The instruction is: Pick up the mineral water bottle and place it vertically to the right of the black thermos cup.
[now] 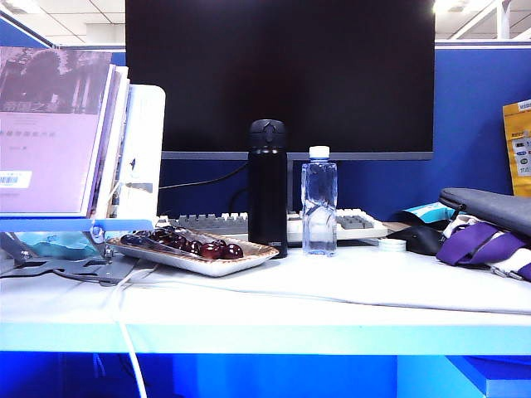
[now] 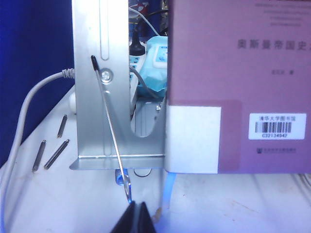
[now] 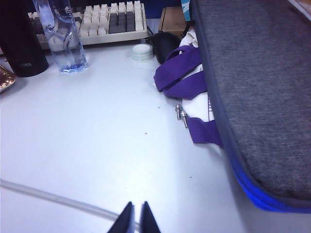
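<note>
Right wrist view: right gripper [image 3: 135, 217], nearest, jaws almost together, nothing held, above bare table [image 3: 97, 145] and a pale cable [image 3: 58, 198]. Purple strap [image 3: 177, 73] and grey bag [image 3: 252, 87] beside it. Farther: bottle [image 3: 63, 39], upright, just right of the thermos [image 3: 22, 43], apart from it; keyboard [image 3: 104, 19] behind. Left gripper [image 2: 135, 218]: jaws pressed together, empty, facing a book [image 2: 238, 87]. Risk: an arm snagging the cable, or a nudge tipping the light bottle.

Bare table [image 1: 332, 290] lies in front; at 9 o'clock of the black thermos cup [image 1: 267, 189] a plate [image 1: 195, 255] crowds, at 3 o'clock the mineral water bottle [image 1: 319, 201].
</note>
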